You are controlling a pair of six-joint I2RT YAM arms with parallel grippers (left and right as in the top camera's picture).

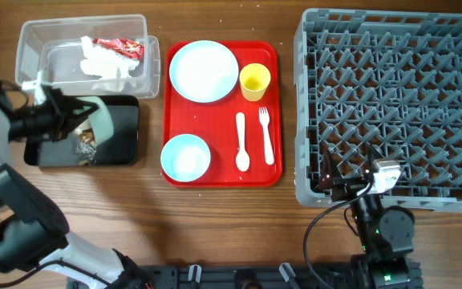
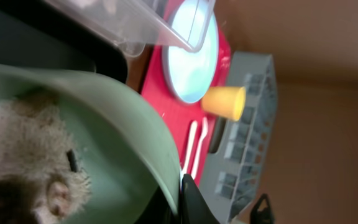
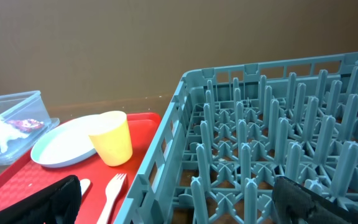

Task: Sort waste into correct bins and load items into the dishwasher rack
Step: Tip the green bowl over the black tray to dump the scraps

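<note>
My left gripper (image 1: pixel 77 113) is shut on the rim of a pale green bowl (image 1: pixel 101 119), tipped on its side over the black tray (image 1: pixel 123 132). In the left wrist view (image 2: pixel 182 200) the bowl (image 2: pixel 129 118) still holds rice and brown scraps (image 2: pixel 23 155). Some scraps (image 1: pixel 83 145) lie in the black tray. The clear tub (image 1: pixel 34 44) holds the white napkin (image 1: pixel 107 68) and red wrapper (image 1: pixel 120 47). The plate (image 1: pixel 204 71), yellow cup (image 1: pixel 254 81), second bowl (image 1: pixel 186 157), spoon (image 1: pixel 241 141) and fork (image 1: pixel 266 135) sit on the red tray (image 1: pixel 219 116). My right gripper (image 1: pixel 347 181) is open and empty at the grey rack's (image 1: pixel 391 104) front left corner.
The right wrist view shows the rack's pegs (image 3: pixel 260 155) straight ahead between my fingers (image 3: pixel 179 208), with the cup (image 3: pixel 112 138), plate (image 3: pixel 61 149) and fork (image 3: pixel 110 190) to the left. Bare wooden table (image 1: pixel 223 225) lies in front of the red tray.
</note>
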